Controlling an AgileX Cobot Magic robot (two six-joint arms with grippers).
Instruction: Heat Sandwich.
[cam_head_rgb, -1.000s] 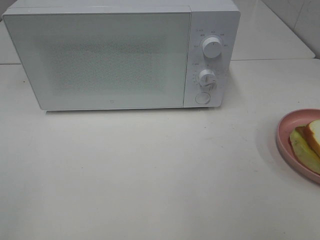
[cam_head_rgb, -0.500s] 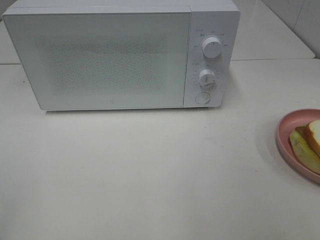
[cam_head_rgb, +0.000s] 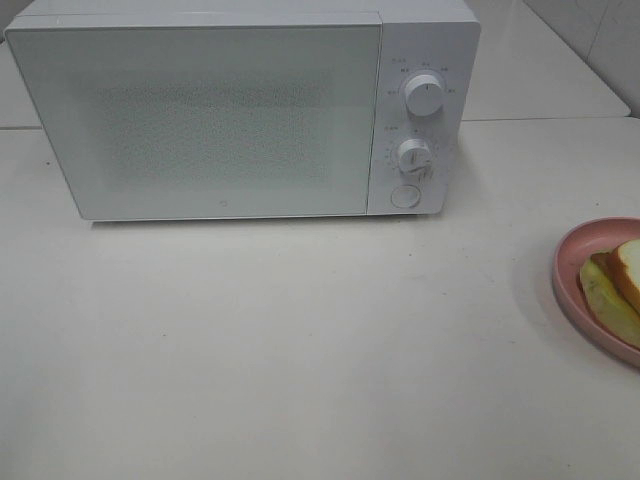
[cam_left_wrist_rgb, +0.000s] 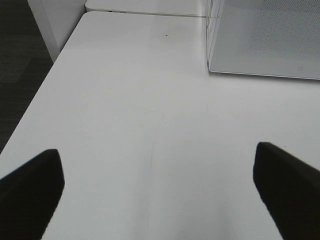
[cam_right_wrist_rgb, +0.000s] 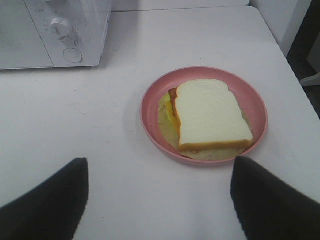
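Nothing of the heating had yet been done, as far as the pictures showed: the microwave (cam_head_rgb: 240, 110) stood at the far edge of the bench (cam_head_rgb: 300, 350) with its door shut, and its two dials (cam_head_rgb: 424, 96) and the round button (cam_head_rgb: 405, 196) below them on the right-hand panel had no arm near them. The sandwich (cam_right_wrist_rgb: 210, 117) lay on the pink plate (cam_right_wrist_rgb: 150, 112) near the right edge of the bench, well apart from the microwave and in front of its control side. By my judgement the whole job was still ahead: opening the door, carrying the plate in, closing up and setting the dials. The left gripper (cam_left_wrist_rgb: 160, 190) hung over a bare part of the bench near its left edge, jaws spread wide and holding nothing, with the lower corner of the microwave door ahead of it. The right gripper (cam_right_wrist_rgb: 157, 200) hovered just short of the plate, jaws also spread and empty, the plate lying ahead between them. The sandwich looked intact: a square white top slice with a tan crust, a thin reddish layer showing at one corner, and pale yellow-green lettuce spreading beyond the bread onto the plate. It sat flat and roughly centred on the plate.
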